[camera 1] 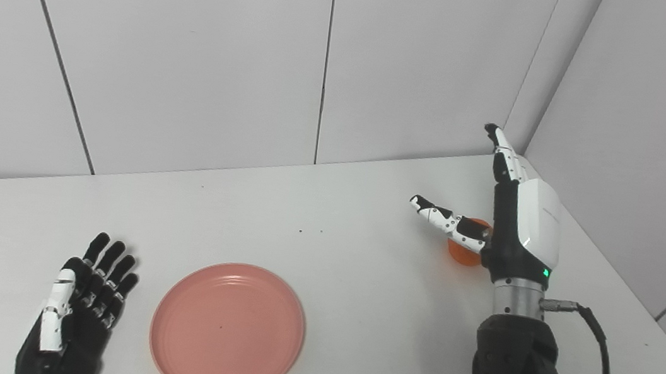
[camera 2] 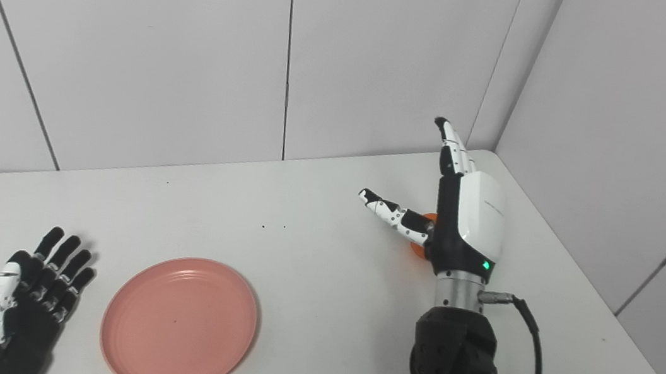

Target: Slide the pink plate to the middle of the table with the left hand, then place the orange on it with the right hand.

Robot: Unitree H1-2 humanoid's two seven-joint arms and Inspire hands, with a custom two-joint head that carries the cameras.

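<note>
On table (camera 1: pixel 361 267), near front left of centre: plate (camera 1: pixel 227 330), apart from spread, empty left hand (camera 1: pixel 78 302). Farther right: orange (camera 1: pixel 464 253) behind spread right hand (camera 1: pixel 510 218), ungrasped. Judged: placing left.

No text can be read — only faint, illegible print on the right hand (camera 2: pixel 469 216).

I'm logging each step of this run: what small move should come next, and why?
Probably the right hand should close on the orange. The plate already lies near the table's middle, with the left hand open beside it, apart. The right hand stands open against the orange, mostly hiding it.
</note>
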